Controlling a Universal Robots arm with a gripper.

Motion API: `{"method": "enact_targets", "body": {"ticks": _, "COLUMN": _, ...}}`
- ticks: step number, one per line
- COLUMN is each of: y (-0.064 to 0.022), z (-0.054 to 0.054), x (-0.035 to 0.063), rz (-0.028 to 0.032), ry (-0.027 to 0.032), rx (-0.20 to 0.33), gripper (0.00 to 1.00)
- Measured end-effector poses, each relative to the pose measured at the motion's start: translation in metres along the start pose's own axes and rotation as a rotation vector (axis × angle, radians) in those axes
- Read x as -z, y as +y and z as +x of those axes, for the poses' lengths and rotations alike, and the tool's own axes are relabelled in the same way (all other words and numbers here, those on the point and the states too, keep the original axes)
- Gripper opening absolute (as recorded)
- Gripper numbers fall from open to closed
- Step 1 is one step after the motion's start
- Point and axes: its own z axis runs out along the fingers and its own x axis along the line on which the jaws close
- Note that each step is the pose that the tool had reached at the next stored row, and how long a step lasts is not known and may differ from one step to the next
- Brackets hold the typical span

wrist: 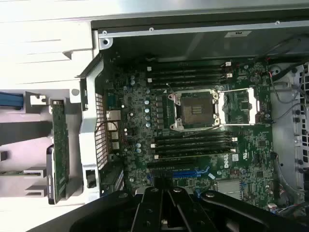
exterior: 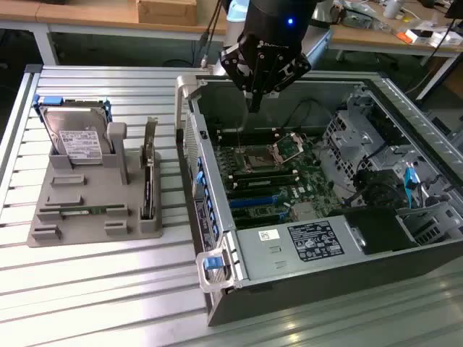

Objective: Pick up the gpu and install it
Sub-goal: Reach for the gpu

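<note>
The gpu [exterior: 147, 176] stands on edge in a slot of the grey holder [exterior: 87, 217], on the exterior view's left, with its silver bracket at the upper end. In the wrist view the gpu [wrist: 59, 150] appears edge-on beside the case wall. My gripper [exterior: 255, 105] hangs shut and empty over the back part of the open computer case [exterior: 289, 249], above the motherboard [exterior: 278, 181] and well apart from the gpu. The wrist view shows the closed gripper [wrist: 167, 187] over the blue card slots [wrist: 189, 172].
A silver hard drive [exterior: 74, 137] with a white label leans in the holder beside the gpu. A green memory stick [exterior: 85, 210] stands on edge in the holder. An open CPU socket [wrist: 195, 108] sits between filled memory slots. Drive cages and cables [exterior: 383, 173] fill the case's far side.
</note>
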Motion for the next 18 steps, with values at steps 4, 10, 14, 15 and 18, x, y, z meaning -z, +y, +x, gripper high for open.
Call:
{"method": "enact_targets", "body": {"ticks": 4, "y": -0.0006, "z": 0.008, "x": 0.0002, "rz": 0.0001, "ry": 0.0, "rx": 0.0, "gripper": 0.11}}
{"method": "enact_targets", "body": {"ticks": 10, "y": -0.0007, "z": 0.01, "x": 0.0003, "rz": 0.0, "ry": 0.0, "rx": 0.0, "gripper": 0.11}}
{"method": "enact_targets", "body": {"ticks": 14, "y": -0.001, "z": 0.013, "x": 0.0004, "rz": 0.0001, "ry": 0.0, "rx": 0.0, "gripper": 0.11}}
{"method": "enact_targets", "body": {"ticks": 15, "y": -0.001, "z": 0.014, "x": 0.0004, "rz": 0.0001, "ry": 0.0, "rx": 0.0, "gripper": 0.11}}
{"method": "enact_targets", "body": {"ticks": 18, "y": -0.0012, "z": 0.016, "x": 0.0004, "rz": 0.0, "ry": 0.0, "rx": 0.0, "gripper": 0.11}}
